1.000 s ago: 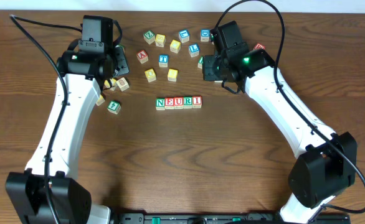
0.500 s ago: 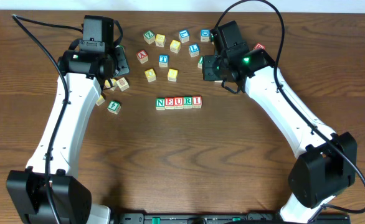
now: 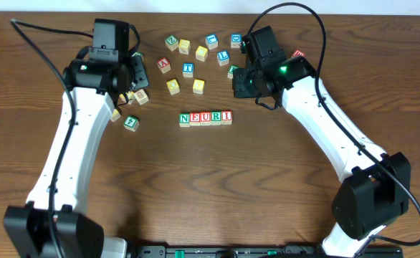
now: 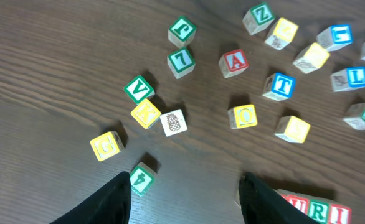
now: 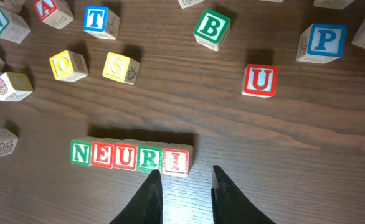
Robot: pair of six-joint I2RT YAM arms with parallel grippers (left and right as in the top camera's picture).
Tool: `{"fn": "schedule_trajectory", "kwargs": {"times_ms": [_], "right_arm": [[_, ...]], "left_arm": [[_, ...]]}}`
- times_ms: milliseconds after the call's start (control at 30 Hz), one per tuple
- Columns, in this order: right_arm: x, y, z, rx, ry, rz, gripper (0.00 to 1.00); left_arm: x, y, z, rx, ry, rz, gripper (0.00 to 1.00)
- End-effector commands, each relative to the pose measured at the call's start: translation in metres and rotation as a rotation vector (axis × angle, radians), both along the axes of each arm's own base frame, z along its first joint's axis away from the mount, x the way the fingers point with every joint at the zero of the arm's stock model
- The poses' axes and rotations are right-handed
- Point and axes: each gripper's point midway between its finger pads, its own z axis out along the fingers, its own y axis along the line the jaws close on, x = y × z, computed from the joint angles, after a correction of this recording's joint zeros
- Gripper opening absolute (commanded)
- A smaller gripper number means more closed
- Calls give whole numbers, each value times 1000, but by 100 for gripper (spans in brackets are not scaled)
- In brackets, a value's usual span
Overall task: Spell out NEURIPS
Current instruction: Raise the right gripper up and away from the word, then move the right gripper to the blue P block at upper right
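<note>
Five cubes stand in a row reading NEURI (image 3: 205, 117) mid-table: green N (image 5: 80, 153), red E (image 5: 101, 154), red U (image 5: 124, 155), green R (image 5: 148, 157), red I (image 5: 175, 159). My right gripper (image 5: 185, 180) hovers open and empty just behind the I end of the row. The blue P cube (image 5: 324, 40) lies loose at the far right, beyond a spare red U (image 5: 260, 79). A yellow S cube (image 5: 119, 66) sits behind the row. My left gripper (image 4: 185, 193) is open and empty over bare wood, beside a green 4 cube (image 4: 142, 177).
Loose cubes lie scattered behind the row: green B (image 5: 211, 26), yellow O (image 5: 67, 64), blue T (image 5: 97, 18), red A (image 4: 234, 61). Near the left arm are a yellow G (image 4: 106, 145), a pineapple cube (image 4: 173, 122) and a green V (image 4: 138, 89).
The right gripper's jaws have parted slightly. Both arms have barely shifted, and no cube has moved.
</note>
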Motion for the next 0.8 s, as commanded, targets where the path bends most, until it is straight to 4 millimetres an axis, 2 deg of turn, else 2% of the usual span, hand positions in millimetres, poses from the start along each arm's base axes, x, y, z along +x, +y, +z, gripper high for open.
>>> {"fn": "schedule_trajectory", "kwargs": {"times_ms": [0, 467, 767], "right_arm": [[0, 0, -2, 2, 7, 9, 22], [-10, 8, -5, -9, 31, 33, 24], [-15, 14, -6, -14, 38, 50, 24]], "left_arm": [[-8, 1, 21, -9, -39, -6, 55], [-18, -1, 15, -19, 7, -15, 55], [-22, 0, 28, -22, -29, -16, 55]]}}
